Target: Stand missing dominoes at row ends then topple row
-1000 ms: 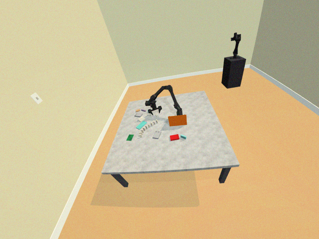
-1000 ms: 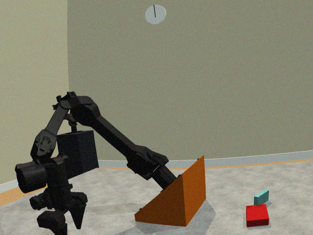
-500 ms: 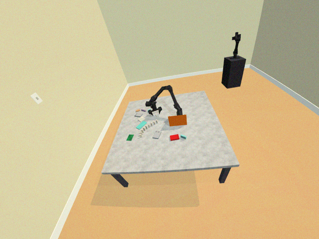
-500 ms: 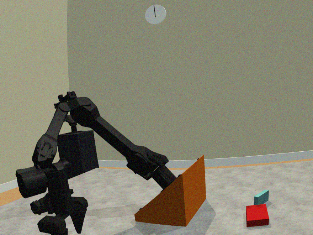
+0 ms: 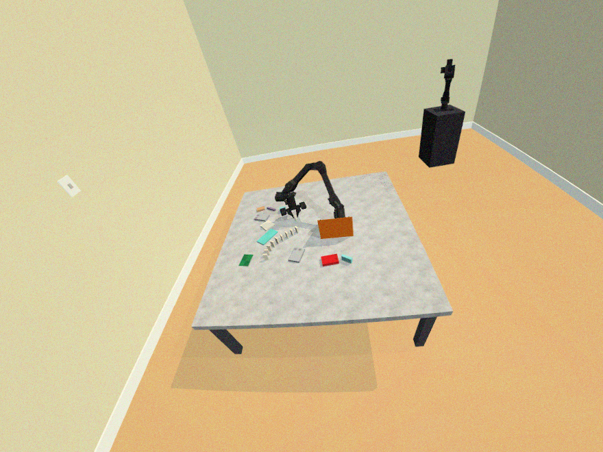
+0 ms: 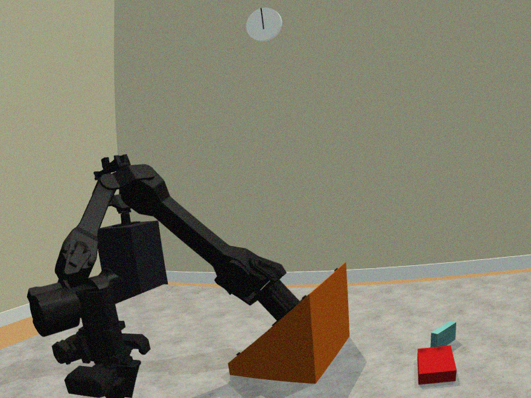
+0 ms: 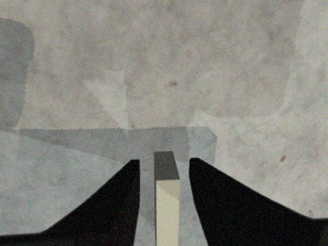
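Note:
Several cream dominoes (image 5: 276,240) stand in a curved row on the table in the top view. My gripper (image 5: 294,216) (image 7: 164,167) points down just behind the row's far end. In the wrist view a single upright cream domino (image 7: 168,212) stands between my fingers. The fingers are partly closed around it, with a narrow gap on each side, so the gripper is open and does not grip it. In the exterior view the fingertips are cut off at the bottom edge. The row is out of view in the wrist view and the exterior view.
An orange wedge (image 5: 335,227) (image 6: 330,325) stands by the arm's base. A turquoise slab (image 5: 267,236) lies close beside the row, a grey slab (image 5: 296,255) on its other side. A green card (image 5: 245,260), red block (image 5: 329,259) (image 6: 436,359) and teal block (image 5: 347,258) (image 6: 443,334) lie farther off.

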`<state>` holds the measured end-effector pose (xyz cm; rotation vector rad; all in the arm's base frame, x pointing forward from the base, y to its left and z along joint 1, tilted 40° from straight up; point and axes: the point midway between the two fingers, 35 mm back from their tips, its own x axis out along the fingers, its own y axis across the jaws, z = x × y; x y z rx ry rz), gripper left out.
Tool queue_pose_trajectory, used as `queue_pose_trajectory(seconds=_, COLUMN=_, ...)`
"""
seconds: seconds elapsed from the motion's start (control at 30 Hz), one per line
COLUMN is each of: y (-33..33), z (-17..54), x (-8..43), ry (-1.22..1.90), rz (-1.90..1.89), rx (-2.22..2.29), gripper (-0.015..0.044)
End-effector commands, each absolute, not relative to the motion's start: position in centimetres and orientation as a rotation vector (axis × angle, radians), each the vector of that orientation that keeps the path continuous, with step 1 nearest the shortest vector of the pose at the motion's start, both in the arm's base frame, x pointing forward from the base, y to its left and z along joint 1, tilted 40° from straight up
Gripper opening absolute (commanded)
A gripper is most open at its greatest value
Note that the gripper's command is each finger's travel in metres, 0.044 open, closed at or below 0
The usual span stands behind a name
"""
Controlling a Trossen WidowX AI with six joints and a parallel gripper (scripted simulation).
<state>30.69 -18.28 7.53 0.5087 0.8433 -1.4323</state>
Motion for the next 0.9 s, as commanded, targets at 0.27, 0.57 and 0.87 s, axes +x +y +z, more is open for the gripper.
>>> queue_pose_trajectory(seconds=0.27, y=-18.1, z=7.7, x=30.7, ry=0.848, rz=-1.429, rx=0.503, gripper=0.0028)
queue_pose_trajectory(seconds=0.57, y=-10.2, z=18.4, x=30.6, ry=0.971, rz=-1.337, rx=0.377, gripper=0.0028)
queue_pose_trajectory(seconds=0.87, y=-9.3, z=20.3, x=29.5, ry=1.022, rz=-1.294, rx=0.312, gripper=0.0028)
